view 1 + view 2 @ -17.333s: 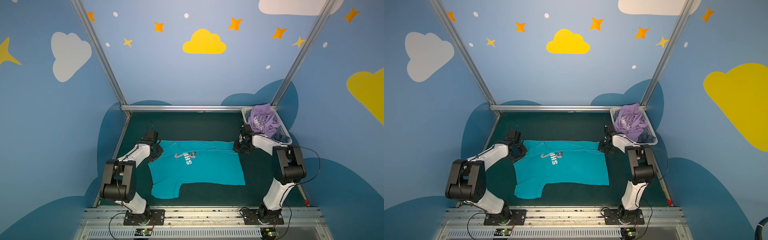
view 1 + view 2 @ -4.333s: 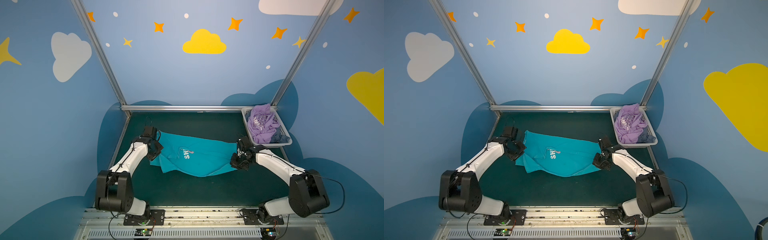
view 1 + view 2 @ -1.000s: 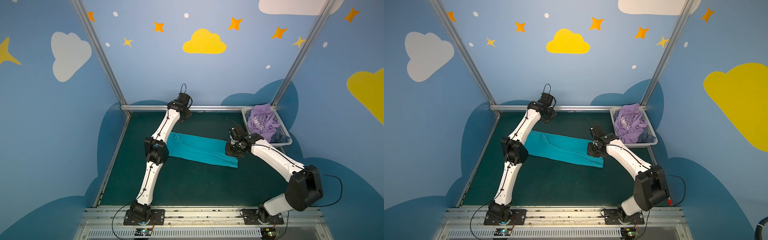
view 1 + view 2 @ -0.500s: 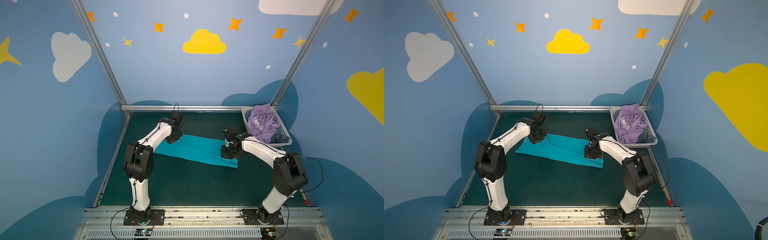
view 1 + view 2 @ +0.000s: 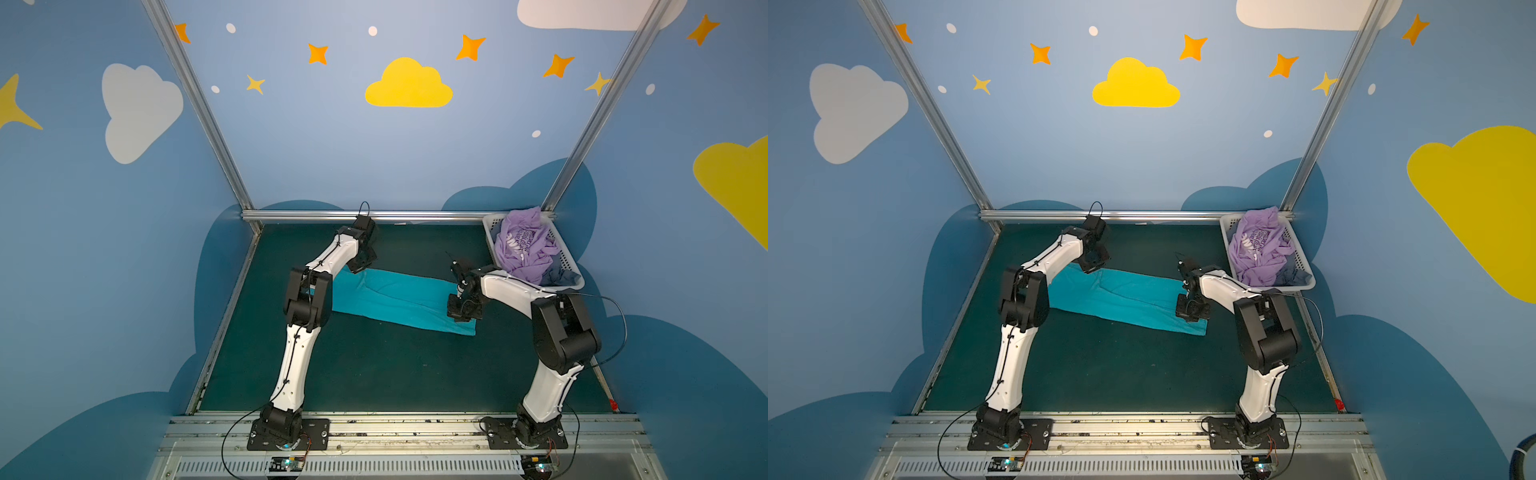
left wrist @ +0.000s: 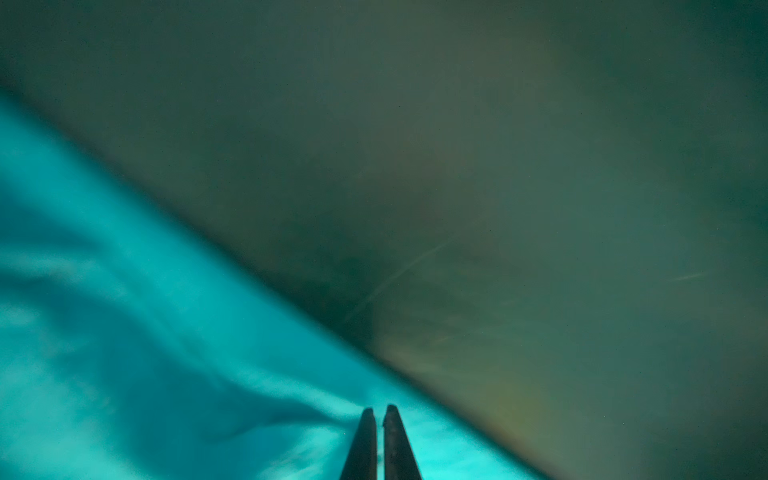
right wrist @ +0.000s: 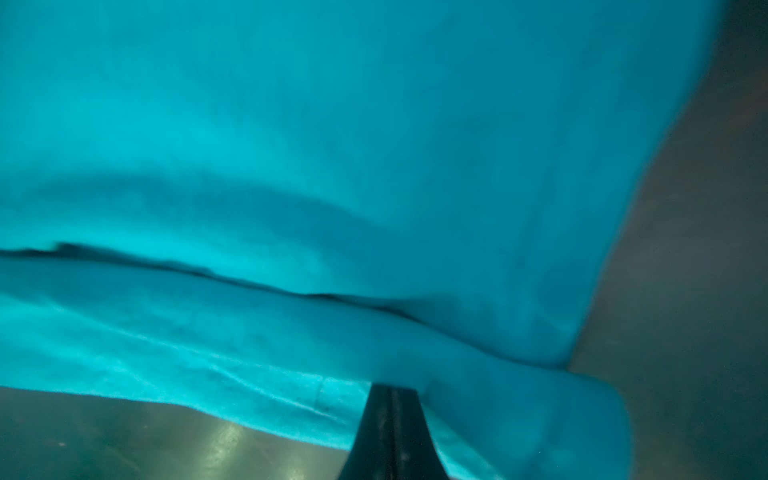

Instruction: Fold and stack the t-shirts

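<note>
I note teal t-shirt (image 5: 399, 299) in a strip, left gripper (image 5: 360, 270) pinched closed on one end, right gripper (image 5: 462, 318) pinched closed on the other

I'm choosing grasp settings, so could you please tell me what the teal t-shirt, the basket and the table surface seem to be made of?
Teal t-shirt: soft matte cloth, likely cotton; it creases and folds limply.
Basket: white rigid plastic, judging by its perforated walls.
Table surface: green matte mat, perhaps felt or rubber; faint sheen leaves that open.
</note>
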